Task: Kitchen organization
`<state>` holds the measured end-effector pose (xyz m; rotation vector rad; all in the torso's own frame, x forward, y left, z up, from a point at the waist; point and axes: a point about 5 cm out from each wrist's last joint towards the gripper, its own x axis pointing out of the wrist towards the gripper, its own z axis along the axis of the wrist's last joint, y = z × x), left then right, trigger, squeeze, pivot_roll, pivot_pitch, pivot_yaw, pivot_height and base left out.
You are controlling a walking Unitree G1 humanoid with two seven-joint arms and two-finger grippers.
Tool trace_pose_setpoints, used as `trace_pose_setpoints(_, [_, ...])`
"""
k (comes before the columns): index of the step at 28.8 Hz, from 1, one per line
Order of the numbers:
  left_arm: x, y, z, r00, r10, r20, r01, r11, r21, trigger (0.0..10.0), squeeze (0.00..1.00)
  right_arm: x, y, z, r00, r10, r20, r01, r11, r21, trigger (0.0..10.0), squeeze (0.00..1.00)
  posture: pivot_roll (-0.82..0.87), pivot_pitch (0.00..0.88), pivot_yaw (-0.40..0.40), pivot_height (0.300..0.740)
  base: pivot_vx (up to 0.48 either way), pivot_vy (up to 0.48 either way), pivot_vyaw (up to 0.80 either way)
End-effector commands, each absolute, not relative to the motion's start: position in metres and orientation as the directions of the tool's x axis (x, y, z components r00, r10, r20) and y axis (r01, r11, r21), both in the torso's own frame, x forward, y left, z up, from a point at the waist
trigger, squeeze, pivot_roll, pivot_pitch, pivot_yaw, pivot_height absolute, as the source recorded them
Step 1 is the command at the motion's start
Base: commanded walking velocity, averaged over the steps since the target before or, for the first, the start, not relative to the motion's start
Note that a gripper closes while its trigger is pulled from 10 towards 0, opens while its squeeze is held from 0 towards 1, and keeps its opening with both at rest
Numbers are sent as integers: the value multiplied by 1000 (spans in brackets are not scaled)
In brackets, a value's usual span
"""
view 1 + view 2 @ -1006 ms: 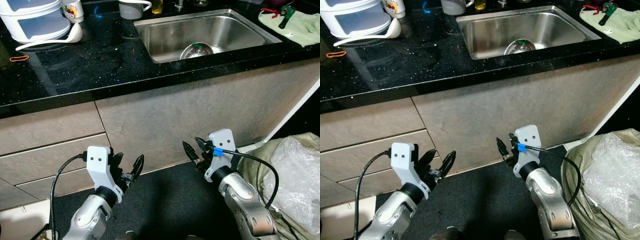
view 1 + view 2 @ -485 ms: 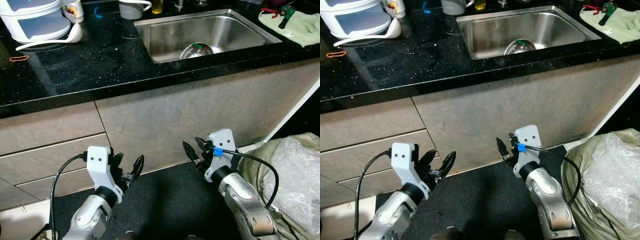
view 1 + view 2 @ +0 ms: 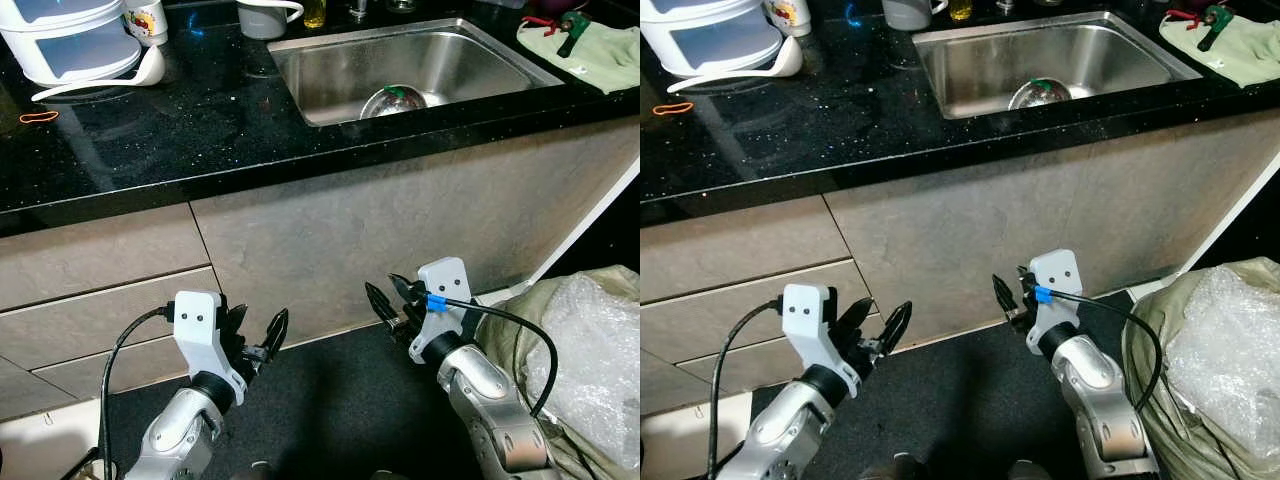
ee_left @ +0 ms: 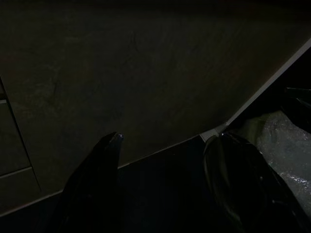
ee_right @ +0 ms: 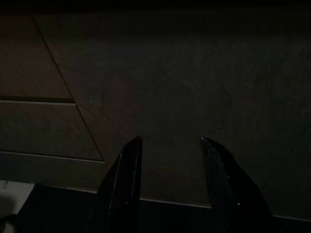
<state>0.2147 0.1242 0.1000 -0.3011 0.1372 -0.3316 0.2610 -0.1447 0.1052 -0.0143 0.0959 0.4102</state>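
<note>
The black speckled table [image 3: 180,130] runs across the upper half of the head views, above grey cabinet fronts [image 3: 340,230]. Sunk into it at 1 o'clock is the steel sink [image 3: 330,62], with a round steel bowl [image 3: 392,101] lying near its drain. A white stacked container [image 3: 70,40] stands at 11 o'clock, a white ladle [image 3: 110,78] touching its base. A pale green cloth [image 3: 590,50] lies at 2 o'clock with a green-handled utensil [image 3: 573,28] on it. A grey cup [image 3: 265,17] sits at 12 o'clock, and a small orange rubber band [image 3: 38,117] at 10 o'clock. A sack of crumpled plastic [image 3: 590,350] slumps on the floor at 4 o'clock.

Both arms hang low before the cabinets. The left tool [image 3: 252,338] and the right tool [image 3: 388,297] each have their fingers spread apart, empty.

The bowl is probably light, rigid and slippery when wet; its rim looks the best place to pinch. The cloth is soft and would bunch anywhere. A printed mug [image 3: 146,20] at 11 o'clock carries markings too small to read.
</note>
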Motion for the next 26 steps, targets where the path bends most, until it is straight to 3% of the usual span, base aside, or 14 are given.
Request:
trace_pose_setpoints(1, [214,126,97,935,-339,-101,293,901,-319,10000,0,260,-144,102,909,401,-114,-402,916,18,10000,0,-45,107,15,740,0,0,0])
trace_pose_setpoints(6, [214,127,97,935,-340,-102,294,902,-317,10000,0,260,-142,103,907,406,-115,-407,913,16,10000,0,-31,113,18,740,0,0,126])
trace_pose_setpoints(26, [216,130,99,929,-355,-102,311,900,-305,10000,0,262,-134,104,889,448,-99,-445,894,49,10000,0,19,102,17,740,0,0,797])
